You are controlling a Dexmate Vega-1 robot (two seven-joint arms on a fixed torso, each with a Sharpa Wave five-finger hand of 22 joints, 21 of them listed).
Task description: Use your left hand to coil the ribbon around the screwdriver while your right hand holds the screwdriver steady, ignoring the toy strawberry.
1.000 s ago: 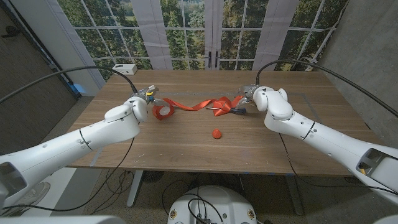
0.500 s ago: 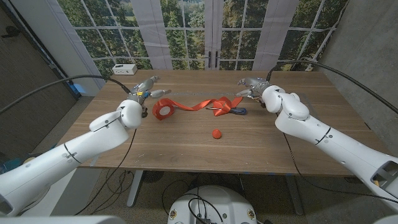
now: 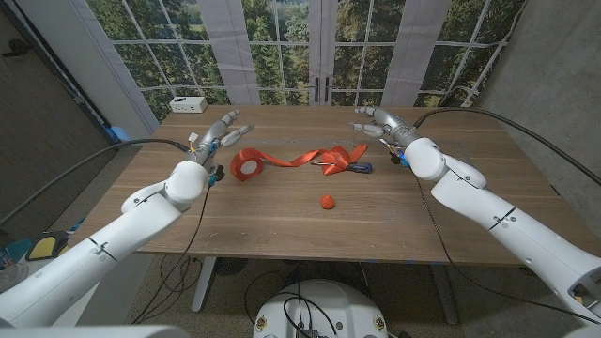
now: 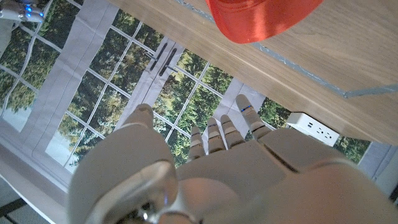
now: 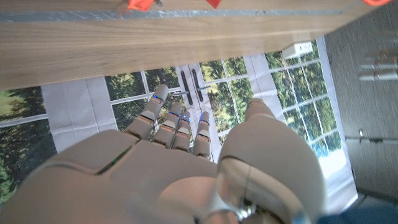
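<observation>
Both of my hands have lifted and pulled away from the ribbon and screwdriver since a second ago, when they sat right beside them.

From the head view, my left hand (image 3: 215,134) hovers over the table's (image 3: 282,221) far left part, fingers spread and holding nothing, just beside the red ribbon (image 3: 282,161). The ribbon's rolled end lies near that hand, and its loose tail runs across to the screwdriver (image 3: 346,168), which lies flat on the wood with the ribbon draped over it. My right hand (image 3: 380,123) floats beyond the screwdriver, fingers apart and empty. The toy strawberry (image 3: 326,201) sits alone, nearer my body. A white box (image 3: 189,103) rests at the far left corner.

From the left wrist view, my left hand (image 4: 217,168) shows its palm side, fingers extended and apart, with the ribbon (image 4: 261,18) close by.

From the right wrist view, my right hand (image 5: 180,162) is likewise spread and empty.
</observation>
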